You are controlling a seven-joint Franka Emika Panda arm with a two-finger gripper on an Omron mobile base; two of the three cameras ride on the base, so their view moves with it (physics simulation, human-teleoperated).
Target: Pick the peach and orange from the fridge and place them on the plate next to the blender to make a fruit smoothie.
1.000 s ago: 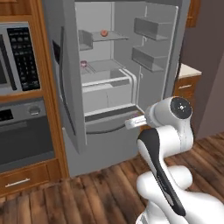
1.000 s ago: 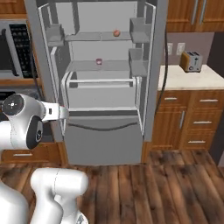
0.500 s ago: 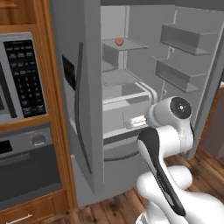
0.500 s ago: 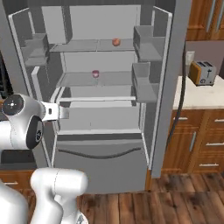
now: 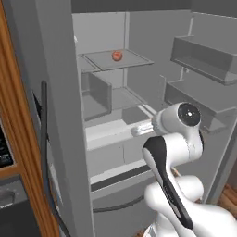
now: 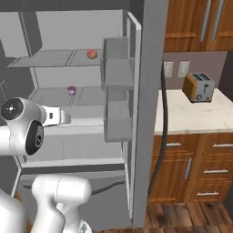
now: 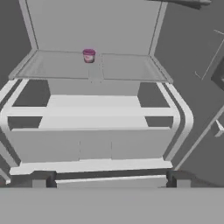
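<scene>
The fridge (image 5: 60, 92) stands open in front of me, its pale grey shelves (image 7: 92, 70) and drawers showing. The peach (image 5: 117, 55) (image 6: 92, 53), a small reddish-pink fruit, sits on the upper glass shelf, well above and beyond my hand. My gripper (image 7: 109, 181) is open and holds nothing; its dark fingertips (image 7: 40, 180) stand wide apart at drawer height, pointing into the fridge. The hand (image 5: 141, 129) (image 6: 61, 117) hovers in front of the middle drawer. The orange, the plate and the blender are out of view.
A small pink-purple cup (image 7: 89, 55) (image 6: 71, 90) stands on the middle shelf. Door bins (image 5: 203, 55) (image 6: 117, 73) jut out on the right door. A toaster (image 6: 199, 87) sits on the counter (image 6: 191, 116) to the right, above wooden drawers.
The whole scene has grown larger in both base views: the base has driven closer to the fridge. The arm keeps the same pose and the gripper stays open.
</scene>
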